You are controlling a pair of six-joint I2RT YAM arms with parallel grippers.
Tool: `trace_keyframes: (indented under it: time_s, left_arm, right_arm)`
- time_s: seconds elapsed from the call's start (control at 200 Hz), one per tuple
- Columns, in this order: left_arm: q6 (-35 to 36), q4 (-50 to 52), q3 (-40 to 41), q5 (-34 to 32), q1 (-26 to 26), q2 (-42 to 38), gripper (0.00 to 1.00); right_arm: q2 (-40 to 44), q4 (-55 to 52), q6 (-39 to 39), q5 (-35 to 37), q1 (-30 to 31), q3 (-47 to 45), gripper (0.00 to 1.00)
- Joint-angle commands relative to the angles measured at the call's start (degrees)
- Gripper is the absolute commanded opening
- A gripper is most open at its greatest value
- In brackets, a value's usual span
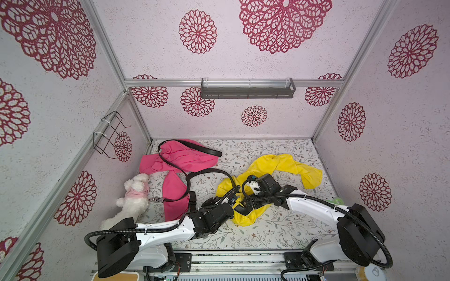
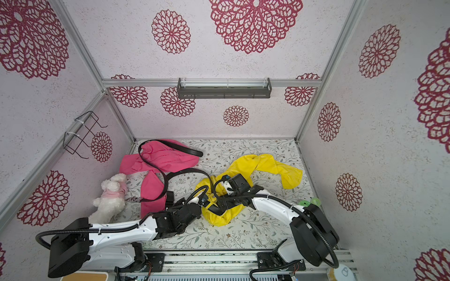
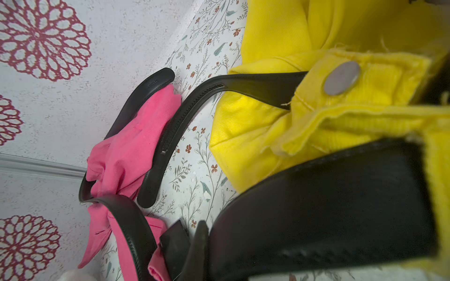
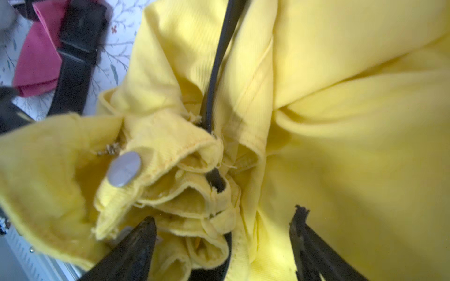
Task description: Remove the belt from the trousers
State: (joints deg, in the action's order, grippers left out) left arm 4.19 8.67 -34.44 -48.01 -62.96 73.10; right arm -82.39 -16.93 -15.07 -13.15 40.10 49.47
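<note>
Yellow trousers (image 1: pixel 280 165) (image 2: pixel 263 165) lie bunched at mid-table in both top views. A black belt (image 1: pixel 214 171) (image 3: pixel 243 85) runs from beside the pink trousers into their waistband near the silver button (image 3: pixel 342 77). My left gripper (image 1: pixel 235 207) (image 3: pixel 206 233) is shut on a wide stretch of the belt close to the waistband. My right gripper (image 1: pixel 249 203) (image 4: pixel 224 219) is open, and its fingertips (image 4: pixel 148 226) stand on either side of the folded waistband. The belt's edge (image 4: pixel 216 63) enters a loop just beyond them.
Pink trousers (image 1: pixel 180 155) with a second black belt (image 1: pixel 194 146) and its silver buckle (image 1: pixel 157 200) lie at the back left. A white plush toy (image 1: pixel 134 197) sits by the left wall. A green object (image 1: pixel 337 200) is at the right edge. A grey shelf (image 1: pixel 247 92) hangs on the back wall.
</note>
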Motion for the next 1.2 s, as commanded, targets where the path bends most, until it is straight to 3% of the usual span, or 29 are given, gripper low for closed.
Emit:
trace_keyframes:
  time_s: [0.0,0.2,0.43,0.66,0.871,1.096,1.196]
  left_arm:
    - [-1.47,0.55,0.37,-3.1,-0.15,-0.57,0.0]
    - [-1.37,0.37,0.55,-4.49,-0.12,-2.1,0.0]
    - [1.45,-0.07,-0.52,-7.89,-0.06,-5.43,0.0]
    - [11.28,0.84,-3.28,-9.68,1.44,-17.82,0.0]
    - [22.36,1.24,-7.73,-4.16,9.34,-27.93,0.0]
    - [27.28,3.76,-11.98,2.73,13.99,-28.88,0.0]
    - [27.51,4.34,-12.28,2.31,14.01,-26.51,0.0]
  right_arm:
    - [-3.36,-0.22,0.76,-1.55,0.62,2.77,0.83]
    - [-9.52,-0.95,2.25,-1.43,3.16,3.63,0.83]
    - [-20.23,-3.36,0.42,16.47,1.73,11.22,0.81]
    - [-14.41,-9.71,3.54,27.52,-11.31,11.08,0.71]
    - [-10.54,-10.85,7.28,29.5,-24.55,5.9,0.71]
    - [-11.05,-9.62,7.89,31.05,-35.84,5.31,0.71]
    - [-10.1,-9.4,8.01,32.67,-39.01,6.35,0.71]
